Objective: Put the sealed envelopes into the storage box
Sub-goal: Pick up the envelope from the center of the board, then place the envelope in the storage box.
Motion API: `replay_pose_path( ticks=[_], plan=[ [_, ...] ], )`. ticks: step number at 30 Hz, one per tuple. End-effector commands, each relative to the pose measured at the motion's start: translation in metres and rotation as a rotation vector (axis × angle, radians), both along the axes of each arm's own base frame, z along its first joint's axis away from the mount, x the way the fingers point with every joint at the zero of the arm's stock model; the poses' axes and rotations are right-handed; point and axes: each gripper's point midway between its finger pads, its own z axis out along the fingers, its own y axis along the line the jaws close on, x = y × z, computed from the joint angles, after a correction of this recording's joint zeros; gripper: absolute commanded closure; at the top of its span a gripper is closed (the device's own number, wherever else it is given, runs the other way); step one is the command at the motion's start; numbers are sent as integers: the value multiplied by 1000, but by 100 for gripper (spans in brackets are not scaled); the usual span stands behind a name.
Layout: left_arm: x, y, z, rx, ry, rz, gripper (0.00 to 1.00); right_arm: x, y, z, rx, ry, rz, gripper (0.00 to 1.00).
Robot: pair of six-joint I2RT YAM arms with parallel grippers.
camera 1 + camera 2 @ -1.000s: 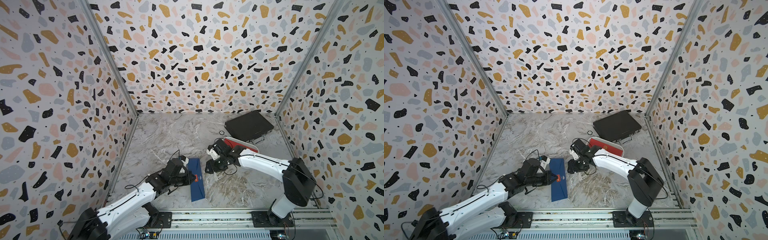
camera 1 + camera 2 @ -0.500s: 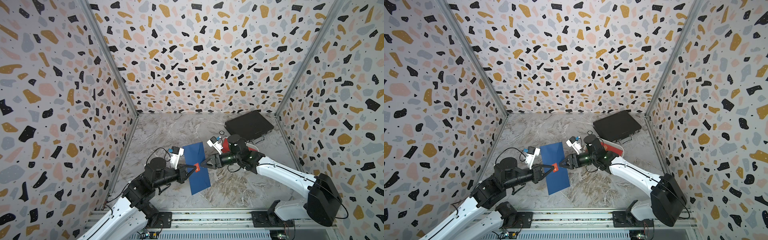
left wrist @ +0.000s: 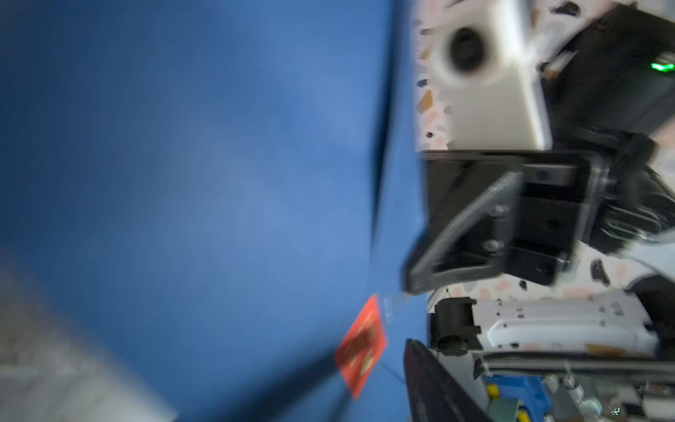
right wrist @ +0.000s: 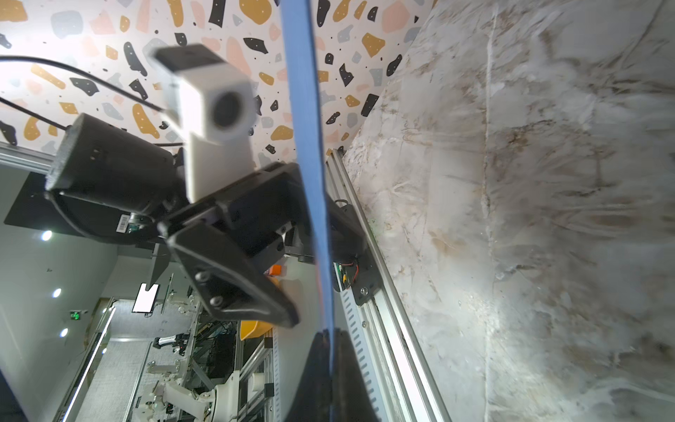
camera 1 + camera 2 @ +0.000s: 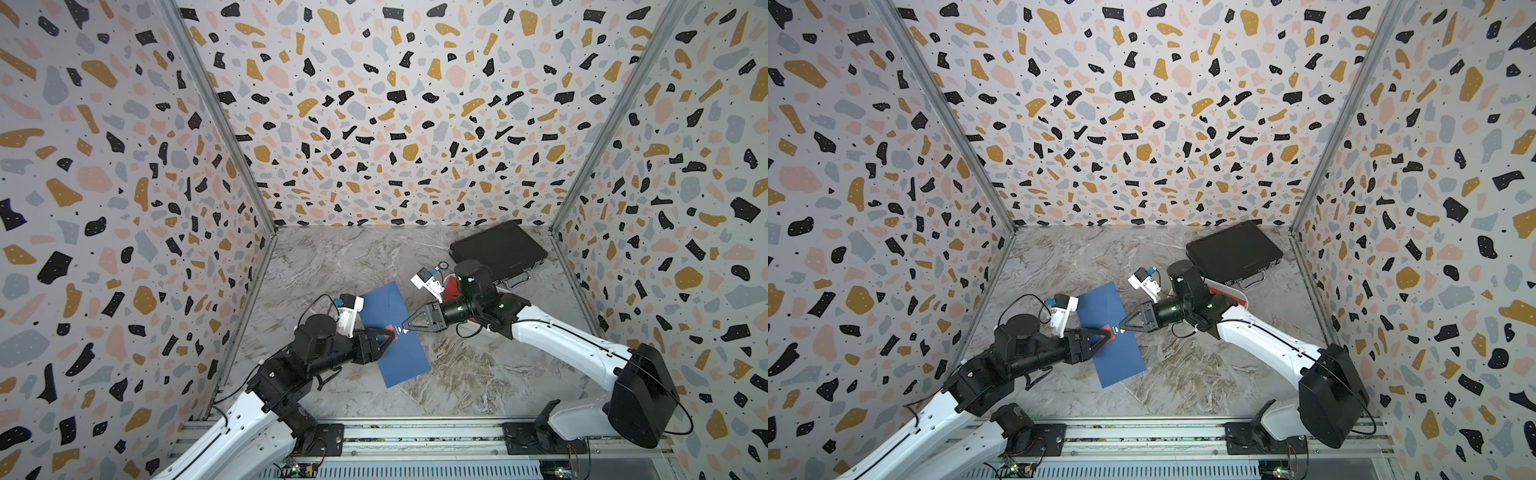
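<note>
The navy envelope (image 5: 405, 359) hangs pinched at its edge in the clenched right fingers (image 5: 415, 319), the left fingers (image 5: 380, 332) released around it, apparently a handover toward the storage box (image 5: 1241, 299) behind the right fingers.

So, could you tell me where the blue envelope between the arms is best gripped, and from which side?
Pinch the blue envelope at the middle of its long edge beside the red seal, coming from the robot's right, one finger on each face. It is a thin flat sheet tilted off the table, so an edge pinch suits it; the right pincer is shut there.
</note>
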Motion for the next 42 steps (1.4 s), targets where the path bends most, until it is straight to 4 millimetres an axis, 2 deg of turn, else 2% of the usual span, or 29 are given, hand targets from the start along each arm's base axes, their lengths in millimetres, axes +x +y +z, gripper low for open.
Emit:
replay_pose_path(
  ticks=[1,3,5,8,10,13,18,22,28,34,42],
  plan=[
    [7,50,-33,294,62,178,29,12,-49,-26,-341,-198,-5,100],
    [6,74,-46,403,96,256,29,31,-77,-42,-567,-291,-14,100],
    [4,86,-50,441,106,294,29,48,-109,-56,-811,-369,20,100],
    [3,82,-48,412,79,273,29,72,-144,-60,-1068,-433,65,100],
    [3,79,-47,400,67,259,29,88,-156,-54,-1137,-464,58,100],
    [2,78,-48,405,67,248,29,99,-159,-43,-1127,-505,102,100],
    [3,74,-55,404,81,231,29,111,-181,-43,-1222,-605,199,100],
    [3,72,-59,407,90,220,28,117,-187,-44,-1162,-600,247,100],
    [3,70,-64,414,103,209,28,125,-194,-64,-1141,-515,269,100],
    [3,69,-65,415,106,204,29,130,-190,-89,-1083,-427,299,100],
    [3,67,-66,411,111,195,28,141,-193,-105,-1085,-386,286,100]
  ],
)
